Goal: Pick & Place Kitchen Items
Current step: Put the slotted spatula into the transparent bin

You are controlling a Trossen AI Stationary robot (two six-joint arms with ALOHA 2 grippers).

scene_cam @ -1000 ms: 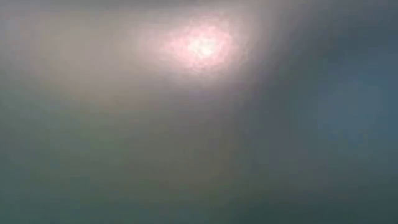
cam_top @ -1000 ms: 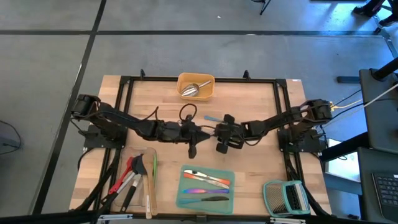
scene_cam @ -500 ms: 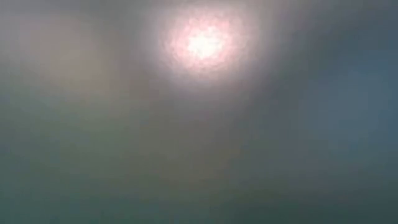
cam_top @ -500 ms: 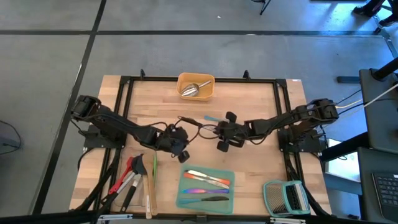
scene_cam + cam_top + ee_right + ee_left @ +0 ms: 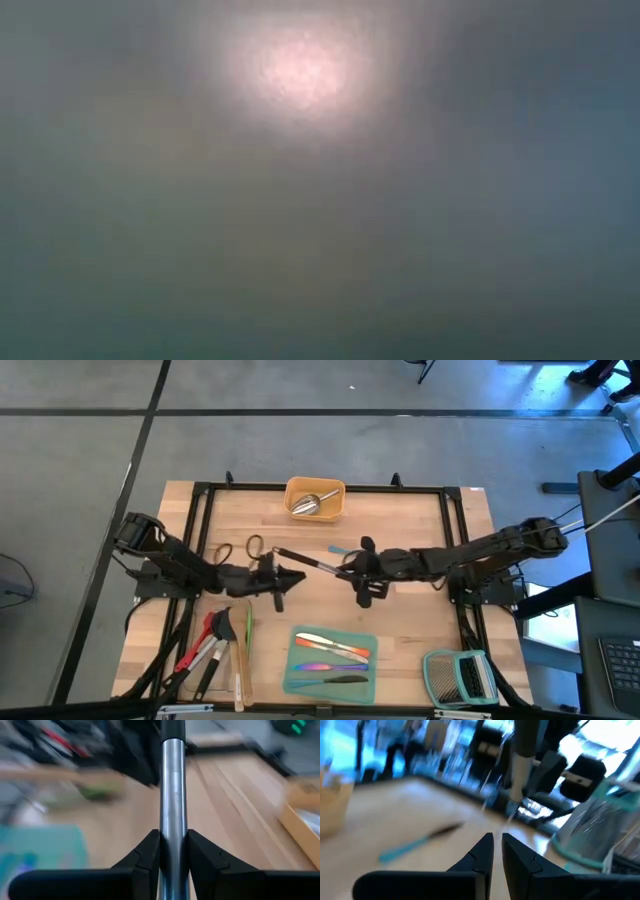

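The right gripper (image 5: 352,565) was at the middle of the table (image 5: 410,635), its fingers (image 5: 145,855) clamped on the shiny steel shaft of a long-handled utensil (image 5: 173,795). In the high view that utensil (image 5: 305,560) ran from the gripper toward the left arm, tilted a little, its dark end near the left gripper (image 5: 290,577). In the right wrist view the shaft stood straight up between the two fingers, touching both.

The left gripper was just beside the utensil's far end and apart from it, so far as the overhead view showed. Its fingers (image 5: 480,855) stood narrow, with only a thin gap between them and nothing in it. A blue-handled tool (image 5: 338,548) lay flat on the wood near the right gripper, on the side toward the yellow tray (image 5: 338,510).

The yellow tray sat at the far edge of the table and held a steel scoop (image 5: 312,503). The teal tray (image 5: 295,682) at the near edge held several pieces of cutlery (image 5: 332,650) lying side by side. The clear tray (image 5: 243,660) at the near left held the red, green and black-handled tools (image 5: 212,632). The green-framed slatted rack (image 5: 458,676) stood at the near right corner. The low view showed only a blur.
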